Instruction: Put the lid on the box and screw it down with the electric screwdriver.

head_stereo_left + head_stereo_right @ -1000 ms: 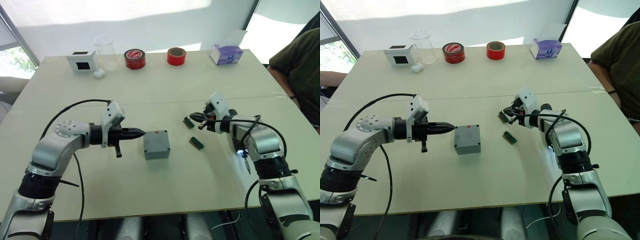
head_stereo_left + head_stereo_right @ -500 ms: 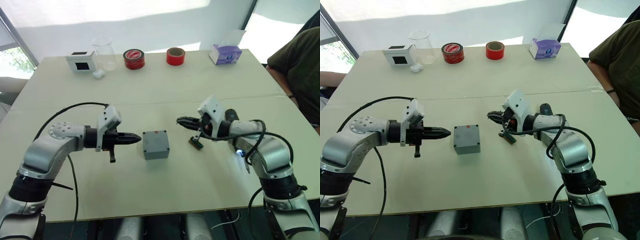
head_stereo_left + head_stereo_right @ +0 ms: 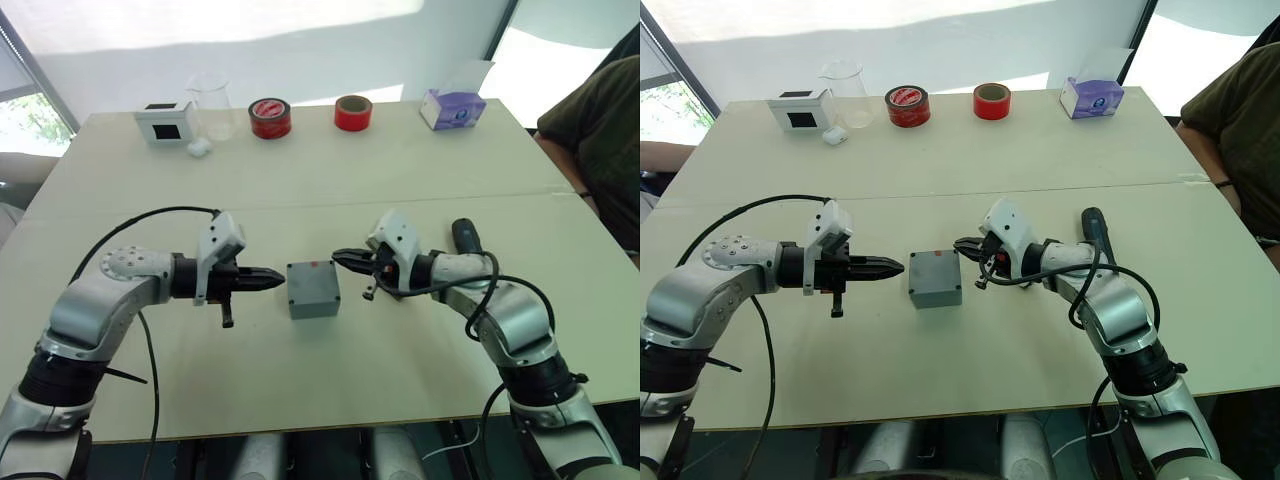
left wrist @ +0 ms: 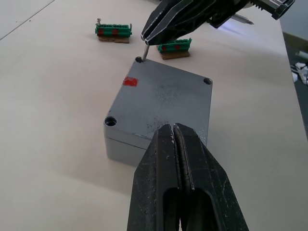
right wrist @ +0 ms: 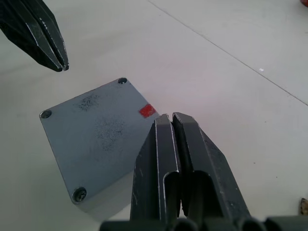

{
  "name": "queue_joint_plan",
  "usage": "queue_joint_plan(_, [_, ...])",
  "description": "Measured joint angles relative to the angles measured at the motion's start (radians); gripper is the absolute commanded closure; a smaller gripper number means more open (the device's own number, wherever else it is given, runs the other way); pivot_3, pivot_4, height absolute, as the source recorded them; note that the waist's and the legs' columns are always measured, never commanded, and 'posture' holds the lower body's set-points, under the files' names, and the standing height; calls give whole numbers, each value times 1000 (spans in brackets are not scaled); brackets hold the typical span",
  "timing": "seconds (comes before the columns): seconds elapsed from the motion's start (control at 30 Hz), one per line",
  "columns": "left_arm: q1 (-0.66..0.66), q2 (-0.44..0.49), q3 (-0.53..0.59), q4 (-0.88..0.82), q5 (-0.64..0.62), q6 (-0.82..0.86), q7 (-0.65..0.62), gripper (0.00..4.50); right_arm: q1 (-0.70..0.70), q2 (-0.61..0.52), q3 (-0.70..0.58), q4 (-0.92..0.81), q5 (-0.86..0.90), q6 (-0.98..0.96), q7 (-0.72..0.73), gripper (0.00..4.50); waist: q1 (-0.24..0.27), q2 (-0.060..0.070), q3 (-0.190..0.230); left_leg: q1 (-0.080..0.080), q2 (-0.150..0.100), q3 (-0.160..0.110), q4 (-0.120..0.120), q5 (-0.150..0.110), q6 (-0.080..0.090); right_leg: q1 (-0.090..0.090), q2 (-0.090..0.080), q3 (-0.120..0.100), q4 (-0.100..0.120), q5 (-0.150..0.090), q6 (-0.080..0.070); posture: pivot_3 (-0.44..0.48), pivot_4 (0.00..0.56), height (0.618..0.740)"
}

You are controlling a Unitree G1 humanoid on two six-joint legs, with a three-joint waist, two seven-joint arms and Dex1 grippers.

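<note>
The counter (image 3: 330,400) is a broad pale top with a seam running across its middle. A person in a dark green shirt (image 3: 600,130) sits at its right edge.

Along the far side stand a white box with a black square face (image 3: 164,122), a clear beaker (image 3: 211,104), two rolls of red tape (image 3: 269,117) (image 3: 352,112) and a purple tissue box (image 3: 453,106).

Near the middle sits the grey box (image 3: 313,289) with the lid (image 4: 163,96) already lying on top of it. The lid has a small red mark near one edge and screw holes at its corners.

The left hand (image 3: 275,279) is level with the box and just to its left, its two black fingers pressed together and holding nothing, the tip close to the box wall but apart from it.

The right hand (image 3: 343,259) comes in from the other side, its fingers closed on a small screw (image 4: 144,50) that hangs point-down right over a corner hole of the lid.

The black electric screwdriver (image 3: 466,238) lies on the counter behind the right forearm, well apart from the box.

Two small green terminal blocks (image 4: 114,32) (image 4: 174,47) lie on the counter beyond the box, seen from the left wrist.
</note>
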Motion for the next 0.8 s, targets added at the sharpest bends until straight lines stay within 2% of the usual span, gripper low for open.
queue_joint_plan(0.6, [7,-8,-2,-7,-1,3,18,4500,-15,6,30,58,-38,-29,9,4488,0,0,0,0,0,0,0,0,0,0,0,0,0,0,0,0,150,740])
queue_joint_plan(0.7, [7,-9,-3,-7,-1,3,19,4500,-17,6,30,59,-40,-30,10,3833,0,0,0,0,0,0,0,0,0,0,0,0,0,0,0,0,150,740])
queue_joint_plan(0.8, [7,-10,-3,-7,-1,3,19,4500,-19,5,30,65,-44,-30,13,2652,0,0,0,0,0,0,0,0,0,0,0,0,0,0,0,0,150,740])
